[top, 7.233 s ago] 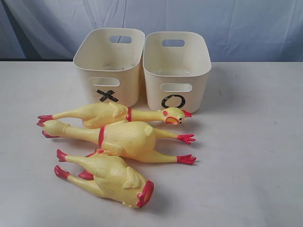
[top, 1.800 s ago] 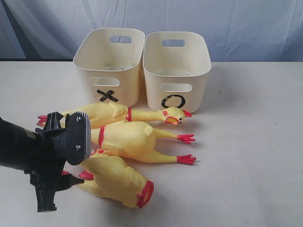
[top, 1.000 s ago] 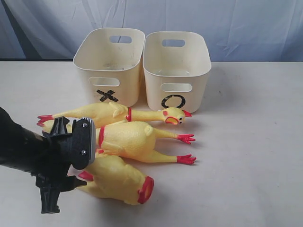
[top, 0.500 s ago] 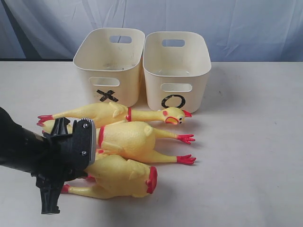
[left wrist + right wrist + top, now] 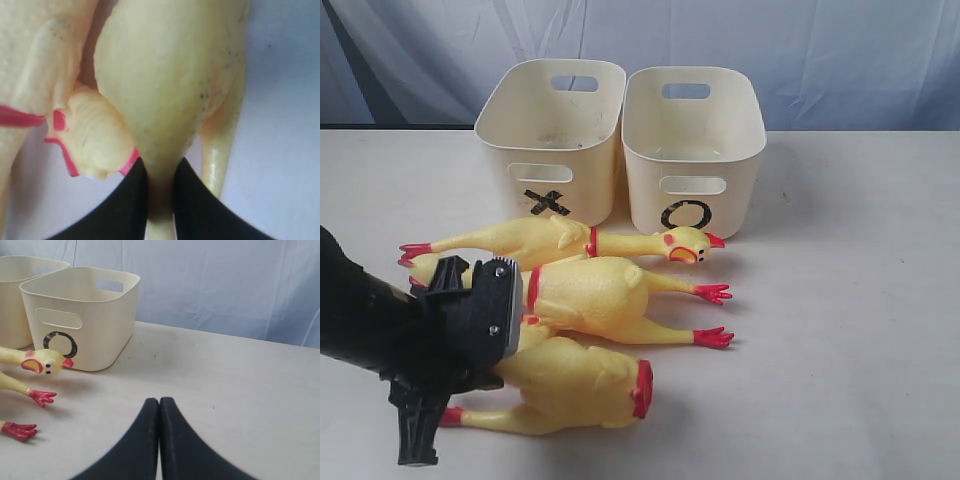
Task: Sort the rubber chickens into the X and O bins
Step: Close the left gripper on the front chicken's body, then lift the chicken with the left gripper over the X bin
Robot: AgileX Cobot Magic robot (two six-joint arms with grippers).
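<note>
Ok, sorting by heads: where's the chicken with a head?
Exterior view, left of centre: the chicken lies in front of the X bin and O bin, beside a headless chicken.

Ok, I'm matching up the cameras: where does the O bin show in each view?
Exterior view: O bin at the back, right of the X bin.
Left wrist view: not in it; the gripped headless chicken fills it.
Right wrist view: O bin stands behind the headed chicken's face.
Shared landmark: that face, just in front of the O mark.
</note>
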